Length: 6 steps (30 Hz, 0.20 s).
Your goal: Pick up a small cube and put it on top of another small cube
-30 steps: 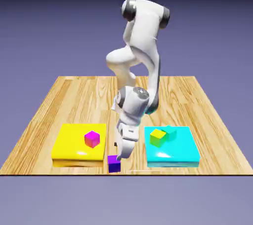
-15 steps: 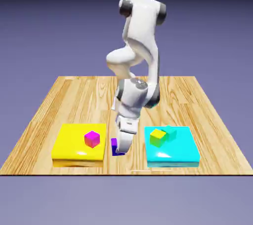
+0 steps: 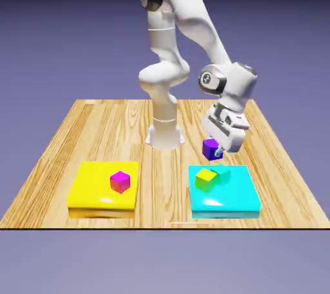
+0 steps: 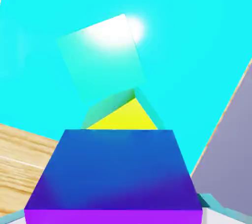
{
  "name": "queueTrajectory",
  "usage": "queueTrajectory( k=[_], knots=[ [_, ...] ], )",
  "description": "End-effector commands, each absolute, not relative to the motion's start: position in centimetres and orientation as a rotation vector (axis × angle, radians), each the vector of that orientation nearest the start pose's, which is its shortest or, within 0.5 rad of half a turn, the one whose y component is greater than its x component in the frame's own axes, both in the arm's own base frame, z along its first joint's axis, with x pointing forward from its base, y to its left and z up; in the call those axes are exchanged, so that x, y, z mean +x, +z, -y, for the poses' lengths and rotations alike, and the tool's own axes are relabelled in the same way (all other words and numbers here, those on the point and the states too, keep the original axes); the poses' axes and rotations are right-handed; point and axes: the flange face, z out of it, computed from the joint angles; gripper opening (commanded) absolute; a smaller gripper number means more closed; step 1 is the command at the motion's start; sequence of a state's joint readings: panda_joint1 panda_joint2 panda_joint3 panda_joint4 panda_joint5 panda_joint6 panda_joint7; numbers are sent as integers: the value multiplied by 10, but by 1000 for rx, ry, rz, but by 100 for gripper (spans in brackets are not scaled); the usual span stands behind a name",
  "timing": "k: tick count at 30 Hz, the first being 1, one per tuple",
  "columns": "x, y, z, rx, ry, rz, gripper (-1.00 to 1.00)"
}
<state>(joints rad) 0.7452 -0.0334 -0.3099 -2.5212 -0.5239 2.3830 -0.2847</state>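
The small dark purple cube (image 3: pixel 210 149) hangs in the air just above the far edge of the cyan platform (image 3: pixel 235 199), with my gripper (image 3: pixel 216 151) shut on it. In the hand view this cube (image 4: pixel 113 174) fills the bottom and my fingertips show at either side of it. Below it on the cyan platform (image 4: pixel 197 31) sit a small pale teal cube (image 4: pixel 101 61) and a yellow-green cube (image 4: pixel 125 118), touching each other. In the exterior view the yellow-green cube (image 3: pixel 205 178) is nearer the camera and the teal cube (image 3: pixel 222 172) lies just behind it, to its right.
A yellow platform (image 3: pixel 93 193) on the exterior view's left carries a magenta-pink cube (image 3: pixel 120 181). The wooden table (image 3: pixel 97 125) runs under both platforms. The robot's base (image 3: pixel 163 133) stands behind the gap between them.
My gripper closed on the purple cube near the table's front edge between the platforms, lifted it, and swung it to the exterior view's right, over the cyan platform.
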Motion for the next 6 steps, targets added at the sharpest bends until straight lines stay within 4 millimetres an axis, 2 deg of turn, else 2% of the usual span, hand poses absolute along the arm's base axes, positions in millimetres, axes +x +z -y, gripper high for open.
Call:
queueTrajectory(
  k=[1, 3, 4, 5, 6],
  knots=[
    [409, 267, -182, -2939, 132, 1851, -100],
    [410, 244, -176, -2937, 132, 1851, -100],
    [410, 244, -176, -2937, 132, 1851, 100],
    [410, 244, -176, -2937, 132, 1851, 100],
    [410, 259, -180, -2939, 132, 1851, 100]
  ],
)
